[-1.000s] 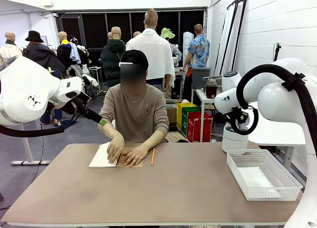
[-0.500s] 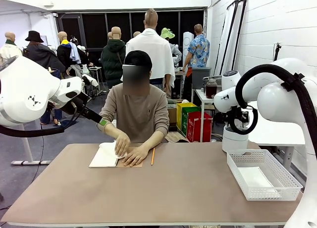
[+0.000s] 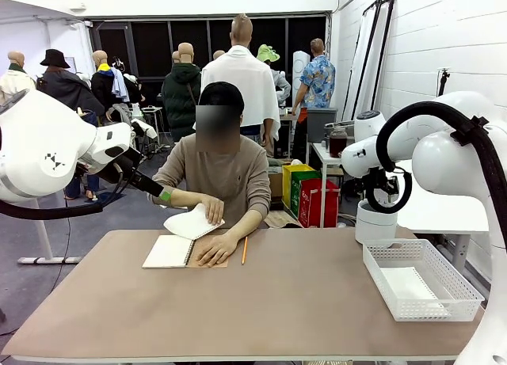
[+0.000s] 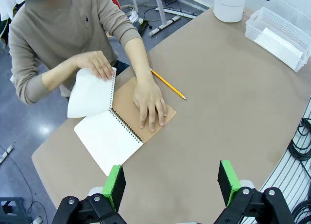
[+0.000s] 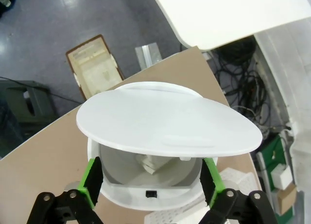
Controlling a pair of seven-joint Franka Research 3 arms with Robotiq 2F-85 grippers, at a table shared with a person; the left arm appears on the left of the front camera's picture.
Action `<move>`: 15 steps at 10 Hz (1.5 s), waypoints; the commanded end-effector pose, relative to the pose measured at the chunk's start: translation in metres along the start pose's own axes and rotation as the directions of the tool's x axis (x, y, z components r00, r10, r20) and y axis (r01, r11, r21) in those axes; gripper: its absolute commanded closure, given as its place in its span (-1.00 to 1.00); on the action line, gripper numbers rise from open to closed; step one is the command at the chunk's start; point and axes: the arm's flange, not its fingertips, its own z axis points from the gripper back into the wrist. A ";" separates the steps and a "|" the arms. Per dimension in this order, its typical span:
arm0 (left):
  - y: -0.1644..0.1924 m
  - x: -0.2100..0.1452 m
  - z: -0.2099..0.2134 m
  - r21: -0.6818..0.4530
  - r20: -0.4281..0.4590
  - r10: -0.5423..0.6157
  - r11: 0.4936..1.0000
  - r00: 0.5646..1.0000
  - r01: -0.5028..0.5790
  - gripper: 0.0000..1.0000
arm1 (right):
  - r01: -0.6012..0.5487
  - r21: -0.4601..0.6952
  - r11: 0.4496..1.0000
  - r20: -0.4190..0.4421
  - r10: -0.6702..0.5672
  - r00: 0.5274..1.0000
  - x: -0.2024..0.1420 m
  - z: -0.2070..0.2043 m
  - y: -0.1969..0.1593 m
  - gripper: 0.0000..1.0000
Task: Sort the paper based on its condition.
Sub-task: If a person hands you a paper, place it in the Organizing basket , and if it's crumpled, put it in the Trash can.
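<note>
The left gripper (image 4: pixel 171 174), fingers apart, is above the table (image 4: pixel 233 107); the right gripper (image 5: pixel 150 169), also apart, is over the white lidded bin (image 5: pixel 165 122). One paper sheet (image 3: pixel 412 287) lies in the white basket (image 3: pixel 463 292). A person's hand (image 3: pixel 212 209) lifts a notebook page (image 3: pixel 190 223).

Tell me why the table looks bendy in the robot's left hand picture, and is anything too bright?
Left wrist view: the wide lens probably bends the table edge, and everything is sharp. Right wrist view: the white bin lid is close and very bright, and the grey floor has shiny glare spots. Front view: even indoor light, and the notebook looks sharp.
</note>
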 end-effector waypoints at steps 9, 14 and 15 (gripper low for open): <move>0.001 -0.001 0.000 -0.007 0.000 0.003 1.000 1.000 -0.003 -1.00 | -0.003 0.000 1.000 0.007 0.003 1.000 0.000 -0.001 0.000 -1.00; 0.001 -0.001 0.000 -0.007 0.000 0.003 1.000 1.000 -0.003 -1.00 | 0.000 0.000 1.000 0.000 0.000 1.000 0.000 0.000 0.000 -1.00; 0.001 -0.001 0.000 -0.007 0.000 0.003 1.000 1.000 -0.003 -1.00 | -0.019 0.022 1.000 0.013 0.019 1.000 -0.005 0.009 0.002 -1.00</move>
